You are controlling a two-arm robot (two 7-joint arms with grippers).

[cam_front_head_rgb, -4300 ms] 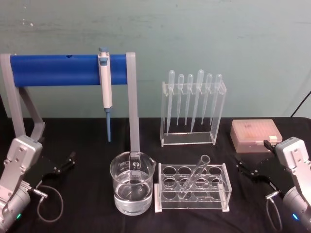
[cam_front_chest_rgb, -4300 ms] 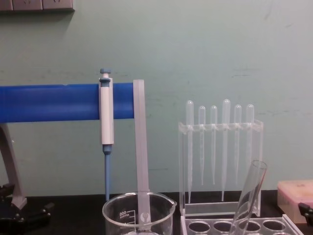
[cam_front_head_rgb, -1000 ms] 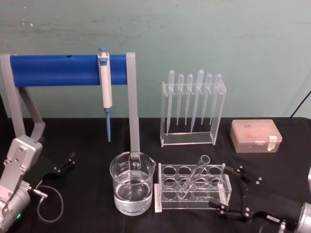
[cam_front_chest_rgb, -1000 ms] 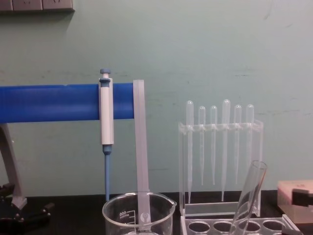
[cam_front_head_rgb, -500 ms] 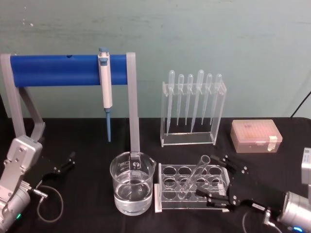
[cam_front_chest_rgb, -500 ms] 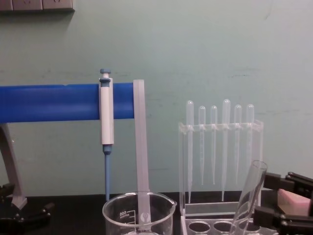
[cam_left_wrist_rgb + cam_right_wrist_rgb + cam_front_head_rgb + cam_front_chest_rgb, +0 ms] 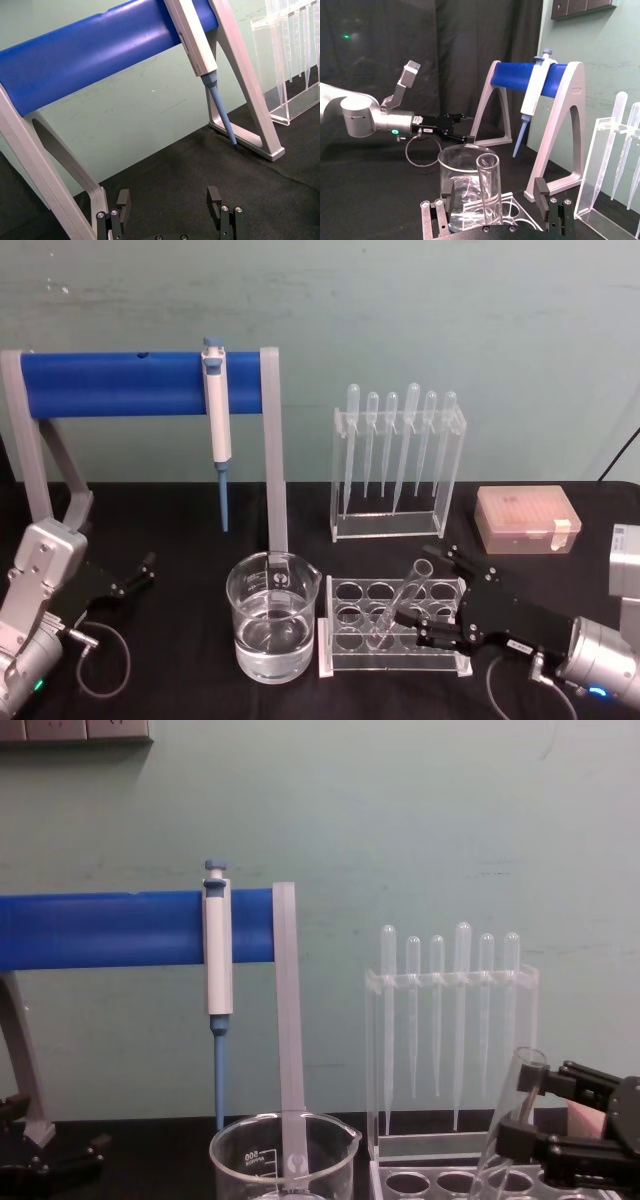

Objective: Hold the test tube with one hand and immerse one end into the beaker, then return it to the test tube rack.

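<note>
The test tube (image 7: 402,602) leans in the clear holed rack (image 7: 332,660), its open rim up and to the right. My right gripper (image 7: 424,590) is open, with its fingers on either side of the tube's upper part and gaps showing in the right wrist view around the tube (image 7: 489,190). In the chest view the right gripper (image 7: 528,1106) sits at the tube (image 7: 503,1128) near its rim. The beaker (image 7: 272,615), holding clear liquid, stands just left of the rack. My left gripper (image 7: 138,576) rests open at the far left, parked.
A blue-barred stand (image 7: 130,383) with a hanging pipettor (image 7: 216,420) rises behind the beaker. A clear rack of thin pipettes (image 7: 396,455) stands behind the tube rack. A pink tip box (image 7: 525,520) sits at the right.
My right gripper has come in from the right and moved left until its open fingers flank the test tube. The tube, the beaker and the left arm have not moved.
</note>
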